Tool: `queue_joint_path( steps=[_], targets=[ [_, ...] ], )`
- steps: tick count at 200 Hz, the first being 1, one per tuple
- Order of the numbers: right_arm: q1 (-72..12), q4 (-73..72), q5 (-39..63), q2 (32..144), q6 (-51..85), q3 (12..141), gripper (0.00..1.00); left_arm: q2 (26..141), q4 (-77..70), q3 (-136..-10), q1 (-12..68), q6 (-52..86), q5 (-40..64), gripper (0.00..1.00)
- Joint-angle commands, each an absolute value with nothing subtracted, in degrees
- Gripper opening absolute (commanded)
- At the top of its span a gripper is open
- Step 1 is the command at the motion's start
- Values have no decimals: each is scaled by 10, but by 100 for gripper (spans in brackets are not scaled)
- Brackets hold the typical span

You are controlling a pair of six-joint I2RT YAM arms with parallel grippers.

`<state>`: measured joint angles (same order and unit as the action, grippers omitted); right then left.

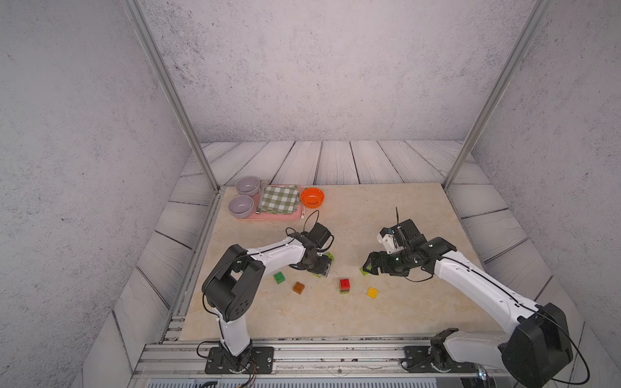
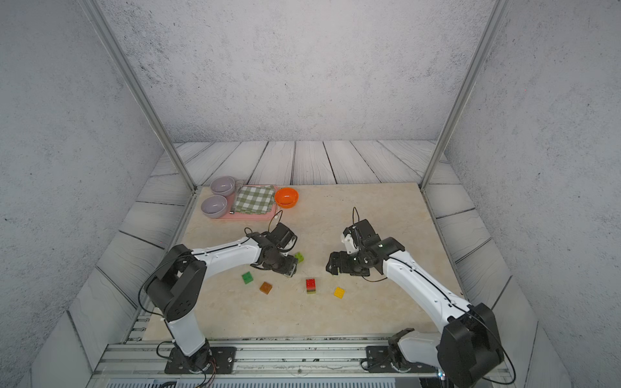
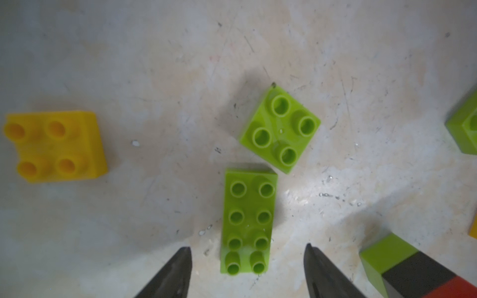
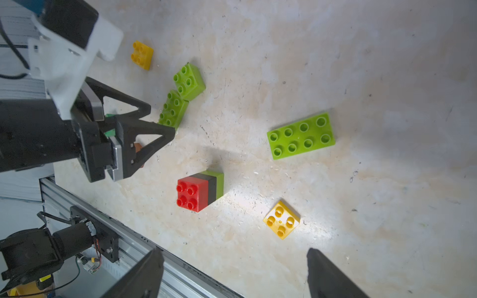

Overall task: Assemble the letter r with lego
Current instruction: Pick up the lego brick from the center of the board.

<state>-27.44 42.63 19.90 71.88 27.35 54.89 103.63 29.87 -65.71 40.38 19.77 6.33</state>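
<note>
Showing an early stage of the letter r build, with nearly all the lego lying loose on the tabletop. Counting as joined, by appearance, only 1 short stack of 3 square bricks, red on black on lime, set between the 2 arms. Note the long lime brick lying flat, studs up, with a square lime brick just beside the end away from the left arm, close at 1 corner yet not pressed on. Note also a 2nd long lime brick well apart from the 1st, a yellow brick near the stack, a 2nd yellow brick beyond the square lime brick, and, in a top view, a dark green brick and a brown-orange brick, each single, on the left arm's side. See the left gripper poised low over the near end of the long lime brick, jaws parted with bare table showing on both sides of the brick, grasping nothing. See the right gripper hanging above the tabletop close to the 2nd long lime brick, jaws spread wide, nothing between them. Leaving, by this reckoning, almost everything to do: building a stem, raising it, and adding the short arm of the r.
</note>
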Motion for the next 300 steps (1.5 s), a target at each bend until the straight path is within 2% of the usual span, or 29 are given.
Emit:
queue_joint_path(
  steps=[1,103,214,253,300],
  targets=[
    [-274,429,205,709,265,544,90,1052,315,-671,408,170,62,71],
    [-273,432,204,698,267,534,89,1085,341,-690,419,162,26,52],
    [-273,426,204,693,270,525,89,1111,351,-708,432,169,-1,52],
    [-273,429,203,689,271,525,88,1112,351,-709,435,171,0,45],
    [-273,432,198,681,272,525,88,1092,347,-696,436,186,-3,29]
  ],
)
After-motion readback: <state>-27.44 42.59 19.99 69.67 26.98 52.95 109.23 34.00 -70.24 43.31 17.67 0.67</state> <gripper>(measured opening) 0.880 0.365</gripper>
